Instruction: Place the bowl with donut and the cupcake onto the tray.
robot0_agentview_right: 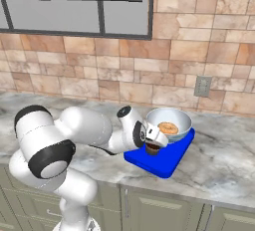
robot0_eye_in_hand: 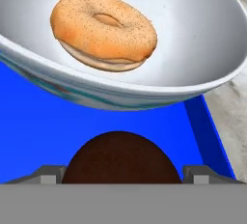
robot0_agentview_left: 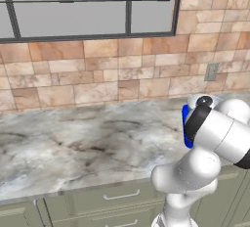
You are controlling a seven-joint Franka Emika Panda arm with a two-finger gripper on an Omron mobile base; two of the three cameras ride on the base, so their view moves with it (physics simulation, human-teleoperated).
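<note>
The bright blue tray lies on the marble counter, with a sliver of the tray showing behind my arm. The white bowl stands on its far end and holds the golden donut. In the hand view the bowl with the donut looms close above the tray. My gripper is shut on the dark cupcake, low over the tray's near part beside the bowl. The cupcake fills the gap between my fingertips; whether its base touches the tray is hidden.
A tiled wall with a grey outlet and a window stands behind the counter. The marble countertop stretches left of the tray, and its front edge runs just past the tray's near corner, above green cabinets.
</note>
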